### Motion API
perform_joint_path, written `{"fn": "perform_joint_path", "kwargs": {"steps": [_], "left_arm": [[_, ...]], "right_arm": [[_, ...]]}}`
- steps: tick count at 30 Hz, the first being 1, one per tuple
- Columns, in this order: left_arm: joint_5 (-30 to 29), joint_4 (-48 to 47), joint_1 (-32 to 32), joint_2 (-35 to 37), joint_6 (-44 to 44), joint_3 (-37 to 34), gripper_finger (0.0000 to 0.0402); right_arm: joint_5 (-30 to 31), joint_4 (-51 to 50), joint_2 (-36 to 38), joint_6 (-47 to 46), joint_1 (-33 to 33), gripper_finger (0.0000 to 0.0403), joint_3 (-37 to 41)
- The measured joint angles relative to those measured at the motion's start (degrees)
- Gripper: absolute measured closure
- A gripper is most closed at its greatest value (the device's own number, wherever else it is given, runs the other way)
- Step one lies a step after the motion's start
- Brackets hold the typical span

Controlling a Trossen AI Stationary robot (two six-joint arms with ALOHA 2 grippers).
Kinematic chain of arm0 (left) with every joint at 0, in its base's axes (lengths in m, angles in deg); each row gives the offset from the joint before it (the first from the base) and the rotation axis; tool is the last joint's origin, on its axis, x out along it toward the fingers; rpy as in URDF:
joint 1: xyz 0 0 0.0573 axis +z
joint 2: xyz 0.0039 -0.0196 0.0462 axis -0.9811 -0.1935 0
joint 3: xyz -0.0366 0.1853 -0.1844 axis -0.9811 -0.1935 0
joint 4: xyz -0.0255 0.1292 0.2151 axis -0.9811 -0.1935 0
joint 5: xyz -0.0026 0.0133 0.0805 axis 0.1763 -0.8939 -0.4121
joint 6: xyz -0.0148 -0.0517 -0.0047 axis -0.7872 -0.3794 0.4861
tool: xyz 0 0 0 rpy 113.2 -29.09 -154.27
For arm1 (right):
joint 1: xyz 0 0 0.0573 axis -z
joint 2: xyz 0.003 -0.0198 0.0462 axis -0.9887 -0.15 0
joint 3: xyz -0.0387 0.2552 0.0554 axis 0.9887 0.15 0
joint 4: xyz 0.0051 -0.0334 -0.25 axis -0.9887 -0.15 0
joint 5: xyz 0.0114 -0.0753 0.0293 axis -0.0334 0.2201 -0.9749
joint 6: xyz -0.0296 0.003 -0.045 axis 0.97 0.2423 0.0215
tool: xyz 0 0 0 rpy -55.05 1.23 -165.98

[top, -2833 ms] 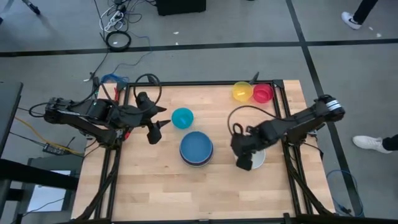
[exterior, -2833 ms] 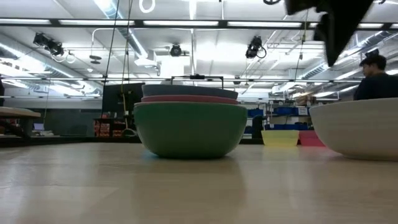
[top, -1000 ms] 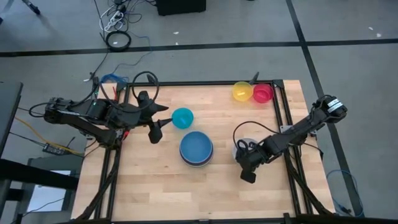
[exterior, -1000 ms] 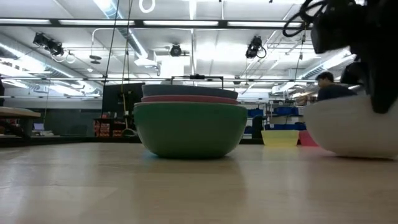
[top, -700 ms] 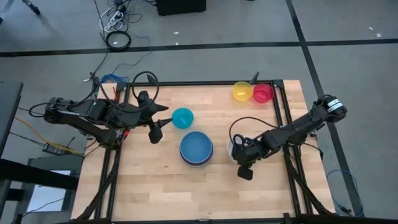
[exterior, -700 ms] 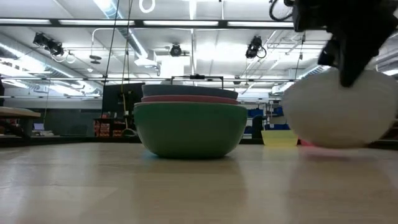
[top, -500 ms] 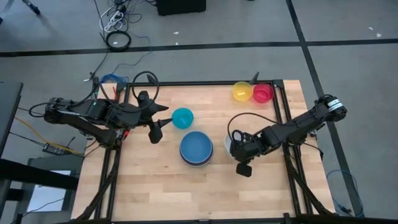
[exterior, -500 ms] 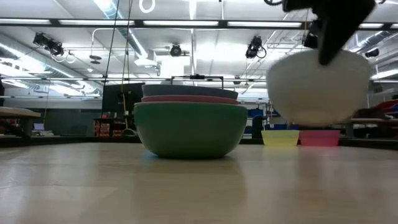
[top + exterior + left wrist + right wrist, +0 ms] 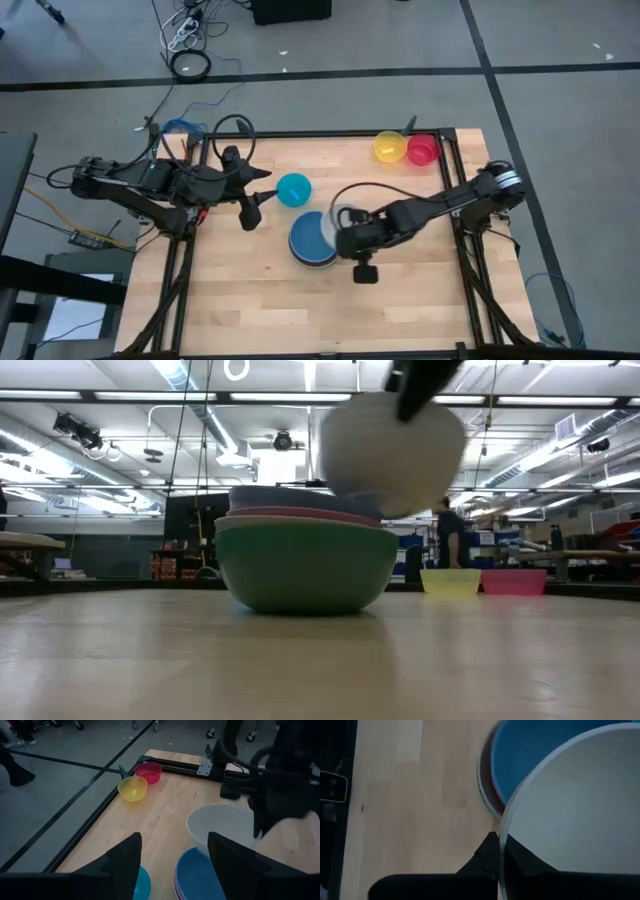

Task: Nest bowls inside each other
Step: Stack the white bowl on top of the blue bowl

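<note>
A stack of bowls stands mid-table: a green bowl (image 9: 305,568) at the bottom, a pink rim above it, and a blue bowl (image 9: 310,238) on top. My right gripper (image 9: 352,230) is shut on a white bowl (image 9: 392,450), which hangs over the stack's right side. A cyan bowl (image 9: 293,188) rests on its base just beyond and slightly left of the stack. A yellow bowl (image 9: 389,148) and a red bowl (image 9: 423,151) sit at the far right. My left gripper (image 9: 255,207) hovers open to the left of the stack. My right gripper pinches the white bowl's rim (image 9: 501,834), one finger inside the bowl and one outside. The fingers (image 9: 485,856) come steeply from above, slanting from the table's right. The bowl is lifted clear, mouth up, partly over the blue bowl (image 9: 535,755).
Black frame rails (image 9: 455,185) run along the table's edges. Bare wood lies at the near side of the table and to the right of the stack. Cables and a person's figure show in the room beyond the table.
My right gripper has lifted the white bowl off the table at the right and carried it up and toward the table's left, rolling its wrist on the way. The bowl now hangs clear above the right side of the stack.
</note>
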Motion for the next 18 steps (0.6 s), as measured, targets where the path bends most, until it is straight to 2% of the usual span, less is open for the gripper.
{"fn": "perform_joint_path", "kwargs": {"steps": [8,18], "left_arm": [[0.0,-0.3,0.0,0.0,0.0,0.0,0.0166],[0.0,-0.3,0.0,0.0,0.3,0.0,0.0166]], "right_arm": [[-2.8,-5.6,-11.2,8.6,1.7,0.0403,-14.3],[-5.0,-2.1,-18.8,12.2,2.7,0.0401,-18.3]]}}
